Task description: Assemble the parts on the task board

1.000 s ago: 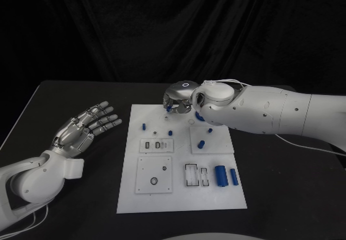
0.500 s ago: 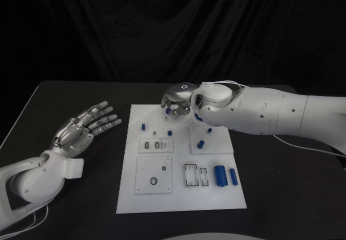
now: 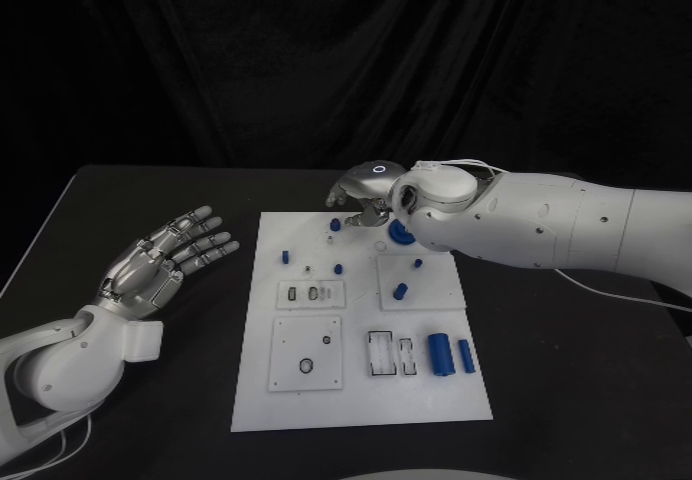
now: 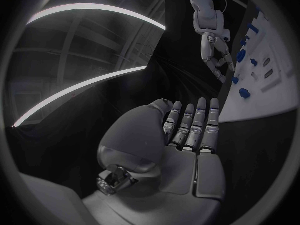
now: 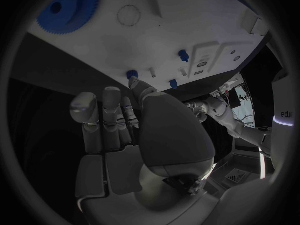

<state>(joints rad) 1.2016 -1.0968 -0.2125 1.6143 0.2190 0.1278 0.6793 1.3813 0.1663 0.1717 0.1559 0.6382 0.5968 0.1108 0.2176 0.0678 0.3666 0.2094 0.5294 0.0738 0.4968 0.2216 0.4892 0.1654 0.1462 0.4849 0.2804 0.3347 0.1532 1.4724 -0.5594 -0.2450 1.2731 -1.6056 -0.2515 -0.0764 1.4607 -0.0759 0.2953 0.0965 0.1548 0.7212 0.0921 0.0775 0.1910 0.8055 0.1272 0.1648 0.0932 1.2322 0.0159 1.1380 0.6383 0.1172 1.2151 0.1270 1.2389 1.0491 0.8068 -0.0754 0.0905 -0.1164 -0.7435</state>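
The white task board [image 3: 361, 400] lies in the middle of the table. My right hand [image 3: 364, 192] hovers at the board's far edge with its fingers hanging down and nothing in them. A small blue peg [image 3: 335, 226] stands just under its fingertips, with a blue gear [image 3: 400, 232] beside it. The right wrist view shows the same hand [image 5: 134, 130], peg [image 5: 132, 74] and gear [image 5: 69, 7]. My left hand [image 3: 166, 255] is raised left of the board, palm sideways and fingers spread, and holds nothing [image 4: 187, 145].
More small blue pegs [image 3: 338, 268] stand on the board's far half. Two blue cylinders [image 3: 440, 352] lie at its near right beside white slotted inserts [image 3: 382, 352]. A square plate with a ring [image 3: 307, 350] sits near left. Bare black table [image 3: 577, 380] surrounds the board.
My right hand has opened a little and shifted slightly, still close to the small blue peg that was at its fingertips. The left hand has barely moved.
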